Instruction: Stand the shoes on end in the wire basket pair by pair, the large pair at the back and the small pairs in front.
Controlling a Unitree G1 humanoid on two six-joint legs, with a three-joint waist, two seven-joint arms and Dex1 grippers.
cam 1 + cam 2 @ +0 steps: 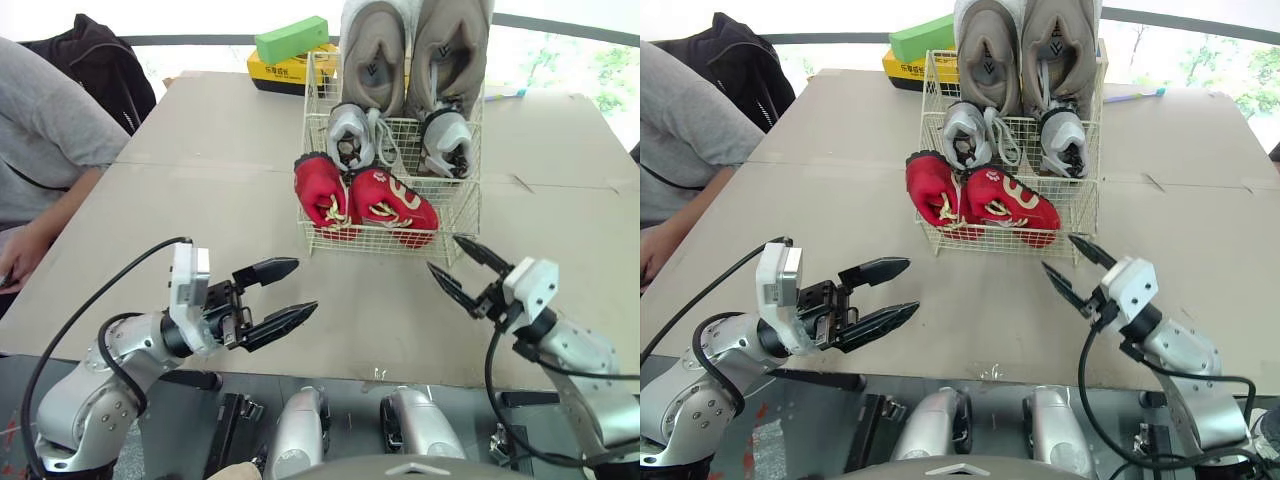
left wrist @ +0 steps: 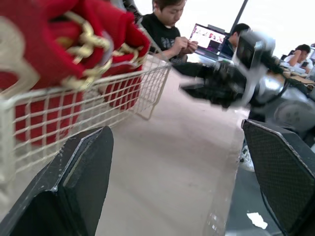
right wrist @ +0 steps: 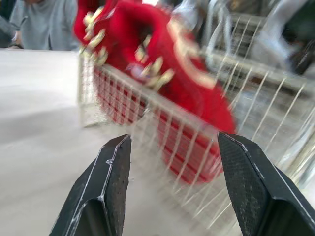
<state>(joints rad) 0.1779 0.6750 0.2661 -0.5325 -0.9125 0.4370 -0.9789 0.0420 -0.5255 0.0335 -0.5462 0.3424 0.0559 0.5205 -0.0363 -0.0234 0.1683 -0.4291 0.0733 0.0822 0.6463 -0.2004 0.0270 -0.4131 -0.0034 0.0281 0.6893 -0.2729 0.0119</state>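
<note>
A white wire basket (image 1: 452,200) stands on the table. At its back two large tan shoes (image 1: 374,50) stand on end, with two small grey shoes (image 1: 352,135) in front of them. Two small red shoes (image 1: 390,205) fill the front row, leaning over the front rim. My left gripper (image 1: 282,292) is open and holds nothing, low at the near left of the basket. On the near right my right gripper (image 1: 458,264) is open too, just short of the basket's front right corner. The red shoes (image 3: 162,73) loom close in the right wrist view.
A person in grey (image 1: 40,140) sits at the table's left edge, forearm on the table. A yellow box (image 1: 285,70) with a green block (image 1: 292,38) on top lies behind the basket. A dark bag (image 1: 95,55) sits at the far left.
</note>
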